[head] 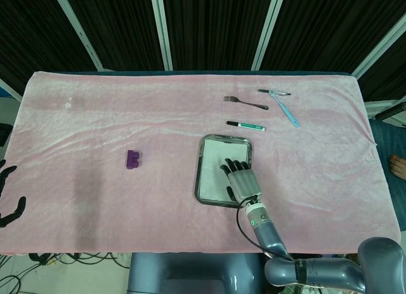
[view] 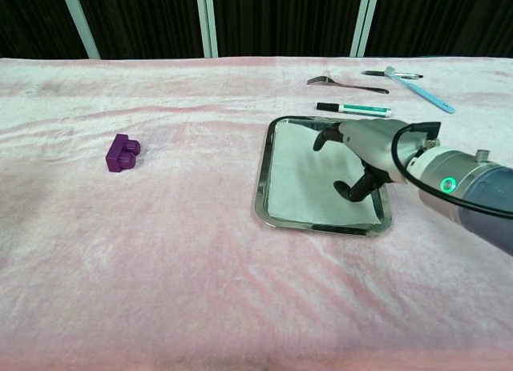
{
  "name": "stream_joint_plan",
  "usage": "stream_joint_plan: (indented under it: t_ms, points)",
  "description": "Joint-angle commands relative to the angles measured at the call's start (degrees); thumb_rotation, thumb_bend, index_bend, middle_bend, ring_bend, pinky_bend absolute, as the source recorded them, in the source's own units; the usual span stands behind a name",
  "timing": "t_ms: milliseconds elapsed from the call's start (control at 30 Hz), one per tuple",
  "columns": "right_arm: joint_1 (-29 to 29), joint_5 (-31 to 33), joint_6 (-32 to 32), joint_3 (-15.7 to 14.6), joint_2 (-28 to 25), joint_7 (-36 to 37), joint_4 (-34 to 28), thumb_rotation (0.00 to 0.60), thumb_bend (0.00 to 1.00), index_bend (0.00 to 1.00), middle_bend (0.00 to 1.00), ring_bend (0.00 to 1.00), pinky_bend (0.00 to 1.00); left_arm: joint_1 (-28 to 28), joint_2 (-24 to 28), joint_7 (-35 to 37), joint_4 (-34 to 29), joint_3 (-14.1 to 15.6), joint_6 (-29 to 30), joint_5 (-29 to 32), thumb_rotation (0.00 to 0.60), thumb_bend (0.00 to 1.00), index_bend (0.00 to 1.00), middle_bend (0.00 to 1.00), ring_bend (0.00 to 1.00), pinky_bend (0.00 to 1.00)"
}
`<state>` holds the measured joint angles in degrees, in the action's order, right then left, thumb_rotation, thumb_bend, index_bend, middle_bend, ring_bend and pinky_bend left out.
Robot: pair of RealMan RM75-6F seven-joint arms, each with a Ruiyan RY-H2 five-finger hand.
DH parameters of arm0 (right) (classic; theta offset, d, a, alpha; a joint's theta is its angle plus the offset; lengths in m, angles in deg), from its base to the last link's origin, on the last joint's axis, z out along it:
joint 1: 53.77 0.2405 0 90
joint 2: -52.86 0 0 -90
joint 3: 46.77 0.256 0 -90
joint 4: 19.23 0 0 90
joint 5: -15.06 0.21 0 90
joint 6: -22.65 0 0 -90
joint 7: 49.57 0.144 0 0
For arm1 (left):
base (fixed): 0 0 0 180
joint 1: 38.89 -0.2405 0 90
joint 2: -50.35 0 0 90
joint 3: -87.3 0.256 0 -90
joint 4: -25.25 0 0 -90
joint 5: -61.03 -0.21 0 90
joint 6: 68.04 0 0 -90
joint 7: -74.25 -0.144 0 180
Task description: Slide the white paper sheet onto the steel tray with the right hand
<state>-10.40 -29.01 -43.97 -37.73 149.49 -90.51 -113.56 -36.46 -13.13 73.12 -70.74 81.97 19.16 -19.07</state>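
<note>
The white paper sheet (head: 214, 166) (view: 298, 177) lies flat inside the steel tray (head: 198, 180) (view: 260, 177), right of the table's middle. My right hand (head: 241, 178) (view: 367, 147) hovers over the tray's right half with its palm down and fingers spread, holding nothing. In the chest view it looks lifted off the sheet, thumb hanging down. My left hand (head: 9, 193) shows only as dark spread fingers at the far left edge of the head view, off the table and holding nothing.
A purple block (head: 133, 159) (view: 122, 152) sits to the left of the tray. Beyond the tray lie a green marker (head: 246, 125) (view: 353, 109), a fork (head: 245, 103) (view: 345, 84), a blue toothbrush (head: 287, 110) (view: 421, 89) and a pen (head: 274, 91). A pink cloth covers the table.
</note>
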Motion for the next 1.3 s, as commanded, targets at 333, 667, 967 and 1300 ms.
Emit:
stream_joint_plan:
  t_ms: [333,667,967,1300]
  points:
    - [-12.1,-21.8,-8.8,-8.5,-22.1,15.2,-9.6,0.6,0.27,0.15,0.06,0.11,0.17,-0.2,-0.5,0.1,0.3,-0.1,1.5,-1.5,0.6,0.4,0.15,0.04,0.0,0.0]
    - [-25.1,-32.4,-18.9,-14.7,-27.3,29.4,-2.6,0.6,0.27,0.11,0.06,0.11,0.17,-0.4,-1.0,-0.4,0.2,-0.2,2.6,-2.0,0.6,0.4,0.12,0.04,0.0,0.0]
    - [-34.2,-37.7,-28.3,-16.2,-24.6,30.9,2.2,0.6,0.27,0.09,0.06,0.11,0.17,-0.7,0.0,0.1,-0.9,-0.1,1.4,-0.4,0.6,0.4,0.12,0.04,0.0,0.0]
    - [-38.1,-39.7,-29.1,-15.3,-23.9,34.0,5.9,0.6,0.27,0.09,0.05,0.11,0.17,-0.7,0.3,-0.6,-1.1,0.2,1.2,-0.5,0.6,0.4,0.12,0.04,0.0,0.0]
